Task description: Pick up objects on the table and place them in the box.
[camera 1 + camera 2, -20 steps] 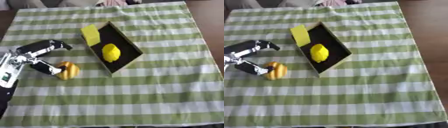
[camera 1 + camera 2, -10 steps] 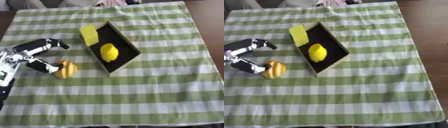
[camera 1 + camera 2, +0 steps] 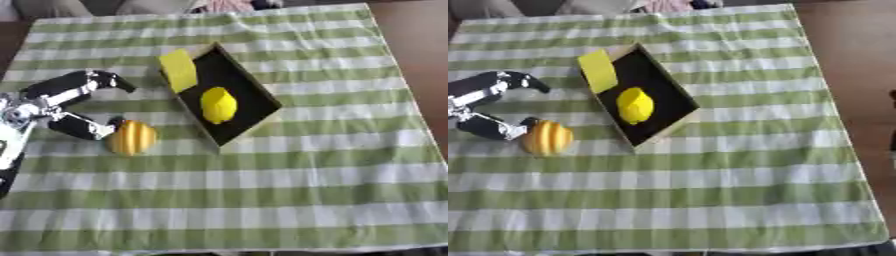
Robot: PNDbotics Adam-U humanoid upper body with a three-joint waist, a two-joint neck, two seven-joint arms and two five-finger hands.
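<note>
Left robot hand point(image 3: 54, 102) is coming in from the left edge, black with silver joints, forearm running off the lower-left corner. Hand is sitting spread open: upper fingers point(image 3: 96, 80) are reaching out to the right with the tips bending down, thumb point(image 3: 83, 126) is stretching out below them, wide gap between the two. Right robot hand is only just showing at the right edge of the right eye view.

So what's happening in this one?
The robot's left hand is at a ribbed orange-yellow croissant on the green checked tablecloth. Its thumb touches the croissant, its fingers are spread above, and nothing is gripped yet. The black-lined open box already holds a yellow lemon, with a yellow block at its far end. The right hand is barely visible at the right edge.
</note>
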